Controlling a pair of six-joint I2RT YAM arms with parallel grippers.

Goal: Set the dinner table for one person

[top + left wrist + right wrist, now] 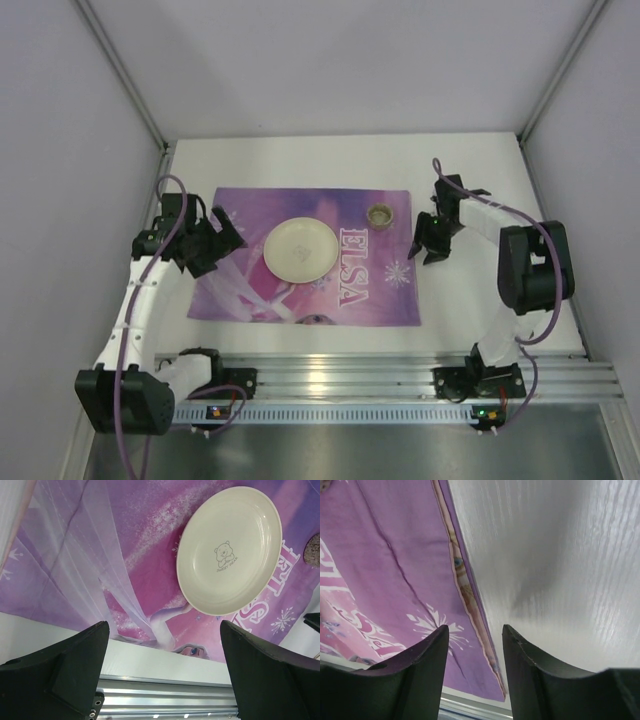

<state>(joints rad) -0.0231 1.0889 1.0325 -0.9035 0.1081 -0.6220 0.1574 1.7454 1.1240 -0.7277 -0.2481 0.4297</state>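
My left end effector (228,240) hangs over the left part of the purple placemat (240,295), its jaws spread wide and holding nothing. The placemat lies flat on the white bench (480,290), which fills the workspace in front of both arm bases. A cream plate (299,248) sits at the mat's middle and a small cup (380,213) near its far right corner. My right end effector (428,252) hovers at the mat's right edge, jaws only narrowly parted and empty. I judge the setting largely laid — no cutlery is in view, and my next move is to close my right jaws on the mat's right edge.
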